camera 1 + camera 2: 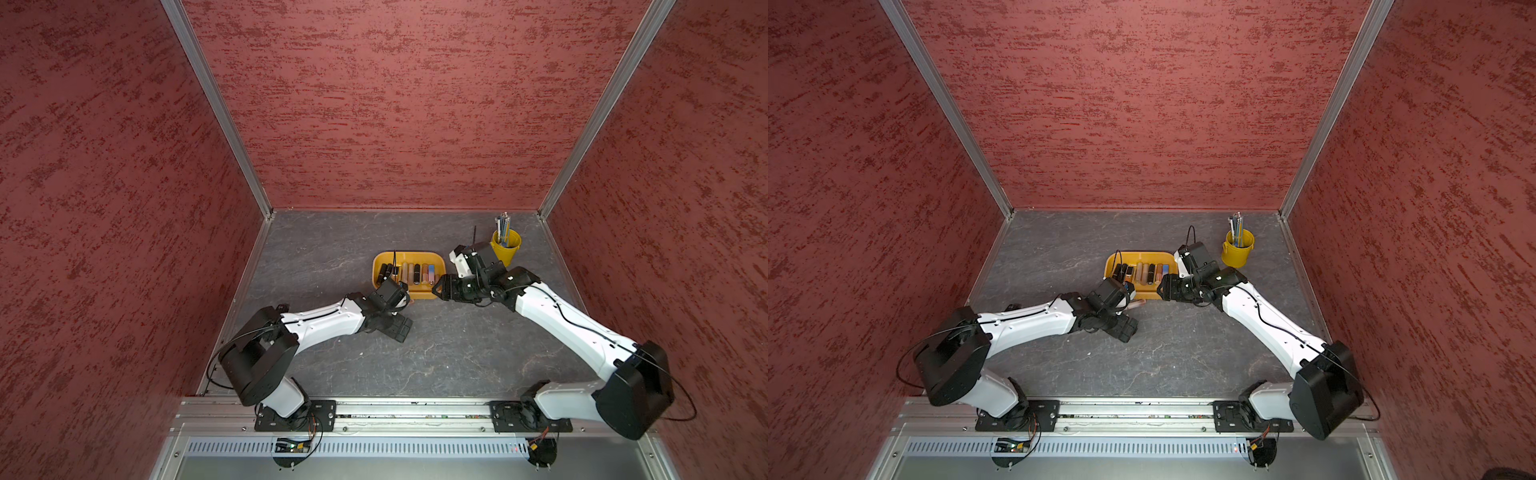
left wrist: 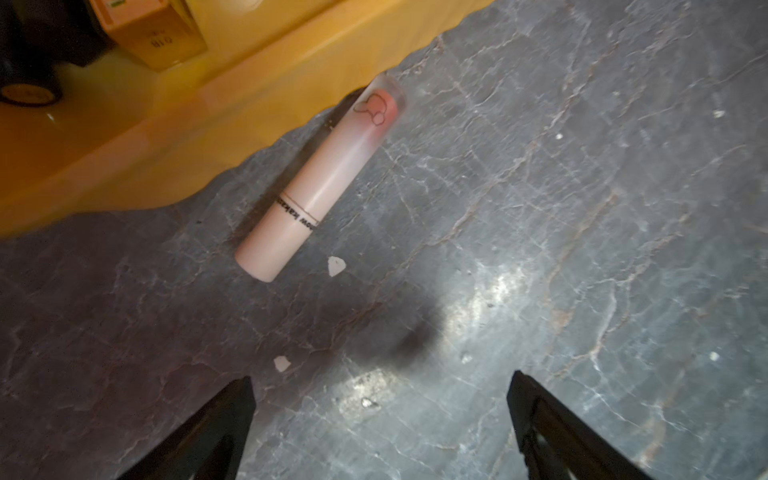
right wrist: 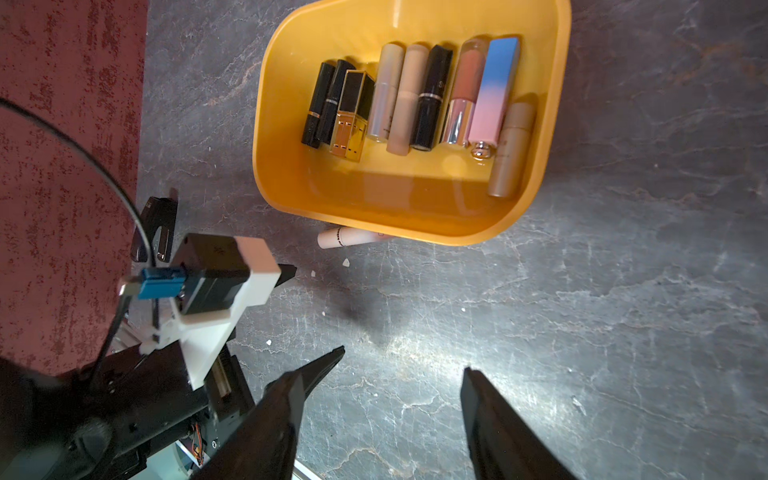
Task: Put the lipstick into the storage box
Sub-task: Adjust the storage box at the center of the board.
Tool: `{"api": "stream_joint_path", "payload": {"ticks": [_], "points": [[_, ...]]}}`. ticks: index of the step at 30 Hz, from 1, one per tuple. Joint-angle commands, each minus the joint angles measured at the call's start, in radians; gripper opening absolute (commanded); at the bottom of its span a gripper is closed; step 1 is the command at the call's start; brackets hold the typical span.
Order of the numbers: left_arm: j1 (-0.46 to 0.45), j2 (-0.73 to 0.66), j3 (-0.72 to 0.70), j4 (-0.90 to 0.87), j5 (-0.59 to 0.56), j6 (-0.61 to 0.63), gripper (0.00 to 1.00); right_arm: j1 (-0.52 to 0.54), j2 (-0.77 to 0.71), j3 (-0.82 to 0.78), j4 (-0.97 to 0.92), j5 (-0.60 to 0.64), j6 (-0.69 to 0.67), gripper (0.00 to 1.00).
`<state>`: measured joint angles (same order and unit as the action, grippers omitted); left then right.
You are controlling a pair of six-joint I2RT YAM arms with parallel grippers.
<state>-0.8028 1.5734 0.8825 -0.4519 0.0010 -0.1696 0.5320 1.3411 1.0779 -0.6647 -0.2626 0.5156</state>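
The pale pink lipstick (image 2: 320,178) lies flat on the grey worktop (image 2: 582,208), outside the storage box (image 3: 266,124) and just beside its near wall. Its long axis runs at a slant to that wall. The clear-capped end sits at the flared rim and the plain base points toward the left arm. The left tool (image 2: 382,376) stands wide and empty, short of the base. The right tool (image 3: 405,359) is parted and empty, well apart from the tube. A row of lipsticks (image 3: 415,95) fills the box, white chips (image 2: 336,265) dot the worktop, and a yellow pen cup (image 1: 505,245) stands beyond the right arm.
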Motion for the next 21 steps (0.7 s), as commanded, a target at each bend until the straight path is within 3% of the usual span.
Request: {"api": "stream_joint_path", "payload": {"ticks": [1,21], "points": [[0.018,0.035,0.037,0.021,-0.014,0.049,1.00,-0.010,0.008,0.020,0.020,-0.006,-0.029,0.65],[0.102,0.165,0.096,0.060,0.045,0.164,1.00,-0.030,0.013,-0.001,0.045,0.000,-0.010,0.65]]}}
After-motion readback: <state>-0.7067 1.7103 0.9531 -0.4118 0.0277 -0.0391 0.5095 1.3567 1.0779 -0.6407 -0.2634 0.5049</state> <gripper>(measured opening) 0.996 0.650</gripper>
